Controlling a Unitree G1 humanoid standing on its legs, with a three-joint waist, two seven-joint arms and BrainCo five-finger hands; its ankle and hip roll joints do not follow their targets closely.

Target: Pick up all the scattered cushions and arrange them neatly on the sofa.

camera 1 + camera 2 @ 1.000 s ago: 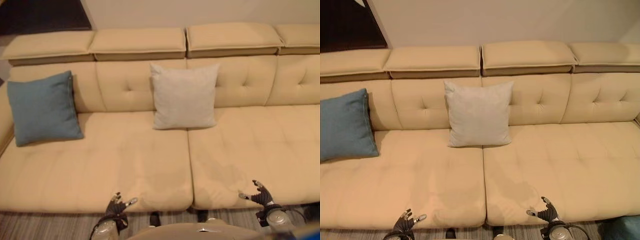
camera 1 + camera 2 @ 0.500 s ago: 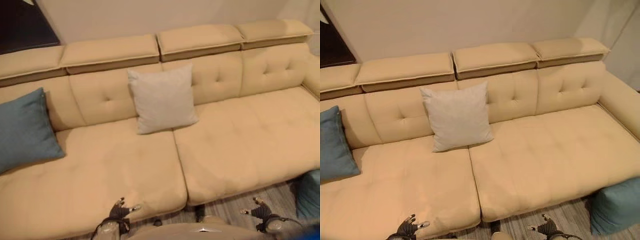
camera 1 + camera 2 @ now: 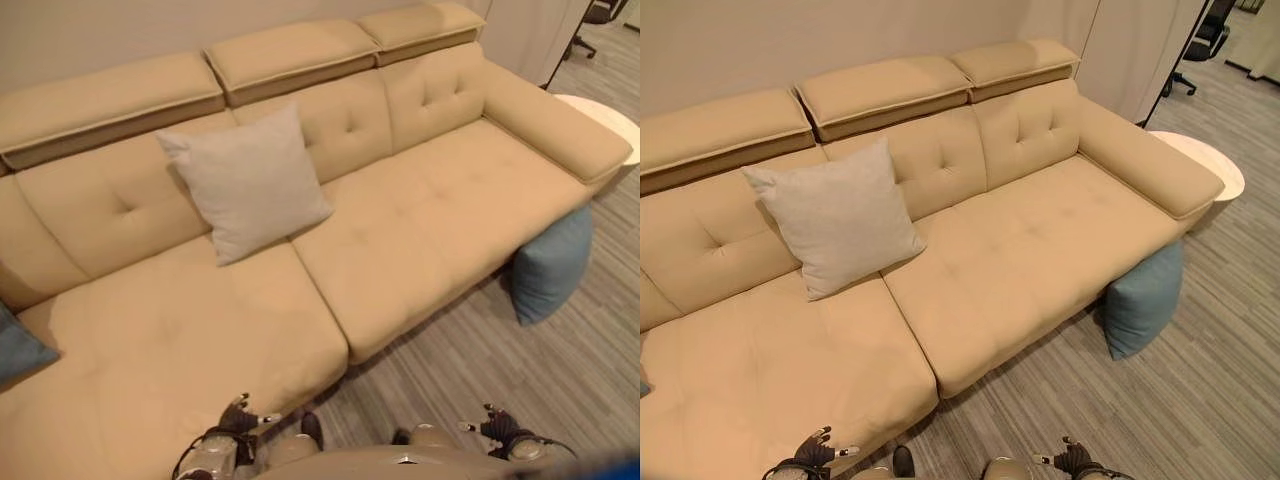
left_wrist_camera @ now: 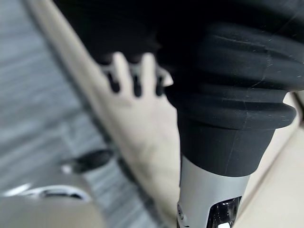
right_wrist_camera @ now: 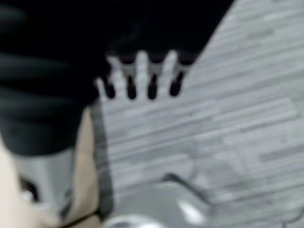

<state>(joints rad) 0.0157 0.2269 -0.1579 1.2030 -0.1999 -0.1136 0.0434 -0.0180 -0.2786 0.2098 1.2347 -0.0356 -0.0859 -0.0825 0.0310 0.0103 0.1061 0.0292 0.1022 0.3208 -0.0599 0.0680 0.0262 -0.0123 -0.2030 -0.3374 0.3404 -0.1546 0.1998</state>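
A light grey cushion [image 3: 245, 180] leans upright against the backrest of the long beige sofa [image 3: 420, 220]. One blue cushion [image 3: 553, 265] stands on the floor, leaning against the front of the sofa's right end below the armrest. A corner of a second blue cushion [image 3: 14, 346] lies on the seat at the far left. My left hand [image 3: 240, 420] hangs low in front of the seat edge, open and holding nothing; its fingers [image 4: 135, 76] are straight. Over the floor, my right hand [image 3: 495, 428] is also open and empty, fingers [image 5: 142, 76] spread.
A round white side table [image 3: 1205, 165] stands beyond the sofa's right armrest [image 3: 555, 120]. An office chair [image 3: 1200, 40] is at the far right back. Grey striped flooring [image 3: 500, 370] runs between me and the blue floor cushion.
The camera has swung to the right, so the sofa slid left in the picture and the blue floor cushion, armrest and side table came into view. Both hands stay low and empty.
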